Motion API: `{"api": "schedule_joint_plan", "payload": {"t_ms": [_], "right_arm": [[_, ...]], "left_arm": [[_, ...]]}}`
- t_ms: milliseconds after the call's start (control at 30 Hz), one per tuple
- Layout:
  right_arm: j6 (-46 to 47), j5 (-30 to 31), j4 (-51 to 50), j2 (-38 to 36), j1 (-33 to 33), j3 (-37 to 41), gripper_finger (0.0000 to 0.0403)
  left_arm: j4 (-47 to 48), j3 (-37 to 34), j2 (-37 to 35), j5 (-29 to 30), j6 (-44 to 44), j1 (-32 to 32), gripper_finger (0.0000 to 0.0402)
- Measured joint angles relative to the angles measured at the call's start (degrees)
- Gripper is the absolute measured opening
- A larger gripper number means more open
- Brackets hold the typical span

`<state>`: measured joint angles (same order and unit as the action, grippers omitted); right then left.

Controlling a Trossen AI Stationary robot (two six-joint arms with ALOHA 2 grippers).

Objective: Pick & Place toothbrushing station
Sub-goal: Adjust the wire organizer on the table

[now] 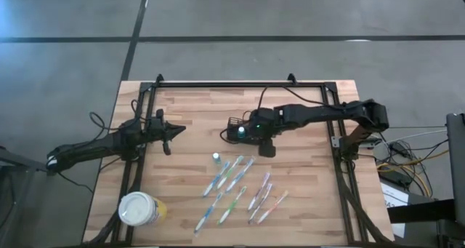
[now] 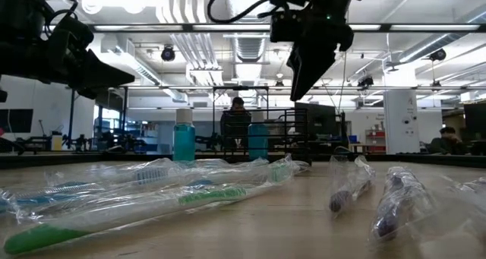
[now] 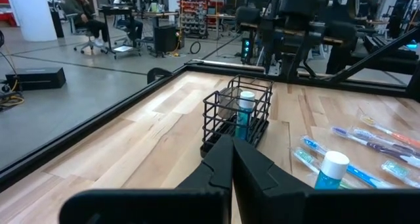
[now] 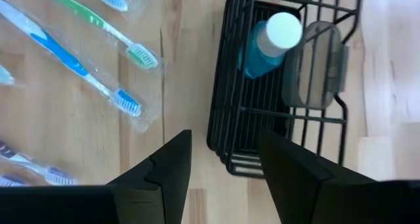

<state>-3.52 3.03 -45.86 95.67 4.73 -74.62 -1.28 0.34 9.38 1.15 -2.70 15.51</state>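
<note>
The desk [image 1: 189, 132] carries the black caddy [image 1: 237, 127] near its middle, a little toward the far edge. One blue bottle [image 4: 266, 43] with a white cap already stands in it, beside a grey see-through piece I cannot identify. So I judge the task is only begun. A second blue bottle [image 1: 216, 158] waits on the wood near the caddy, and many wrapped toothbrushes [image 1: 236, 186] lie loose toward the near edge. A yellow tub [image 1: 139, 209] with a white lid stands at the near left corner.

The right claw [image 4: 223, 161] hangs just above the caddy, released and grasping nothing. The left claw [image 1: 171, 132] waits at the left side, clenched and empty.

I can read no brand, label or writing anywhere.
</note>
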Motion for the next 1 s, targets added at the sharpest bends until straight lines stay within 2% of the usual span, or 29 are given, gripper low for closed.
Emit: {"api": "schedule_joint_plan", "payload": {"t_ms": [233,400,1000], "right_arm": [[-0.8,0.3,-0.1,3.1,0.3,-0.3,0.0171],[-1.6,3.0,-0.3,3.9,0.3,-0.3,0.0168],[-6.0,2.9,-0.2,3.9,2.2,-0.3,0.0085]], "left_arm": [[0.0,0.0,0.1,0.0,0.0,0.0,0.0005],[0.0,0.0,0.2,0.0,0.0,0.0,0.0005],[0.1,0.0,0.2,0.0,0.0,0.0,0.0005]]}}
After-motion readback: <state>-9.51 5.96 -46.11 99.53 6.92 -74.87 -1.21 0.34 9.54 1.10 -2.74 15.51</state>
